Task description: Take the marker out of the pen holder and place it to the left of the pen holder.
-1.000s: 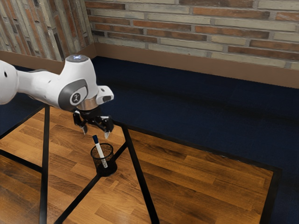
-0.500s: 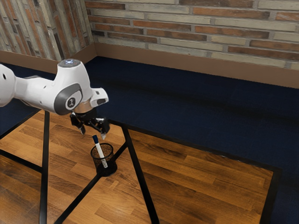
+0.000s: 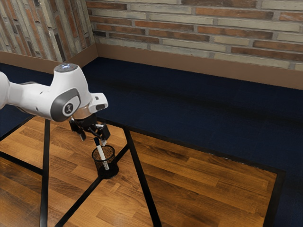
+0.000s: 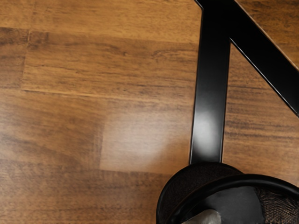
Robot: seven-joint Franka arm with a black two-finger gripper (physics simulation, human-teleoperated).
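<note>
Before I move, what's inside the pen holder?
One marker leans in the pen holder, its dark cap above the rim and its white barrel reaching down inside. The inside bottom is covered by the dark wall; I can't tell what lies there.

1. The tabletop (image 4: 117,126) is grained wood, smooth, with a soft sheen.
2. Black strips (image 4: 210,102) across it look smooth and glossy.
3. The pen holder (image 4: 243,178) has dark mesh sides and a smooth, shiny rim.
4. The marker (image 3: 101,153) looks like smooth plastic.
5. The arm's shell (image 3: 38,100) is smooth.
6. The brick wall (image 3: 189,23) looks rough, the floor (image 3: 213,111) matt.
</note>
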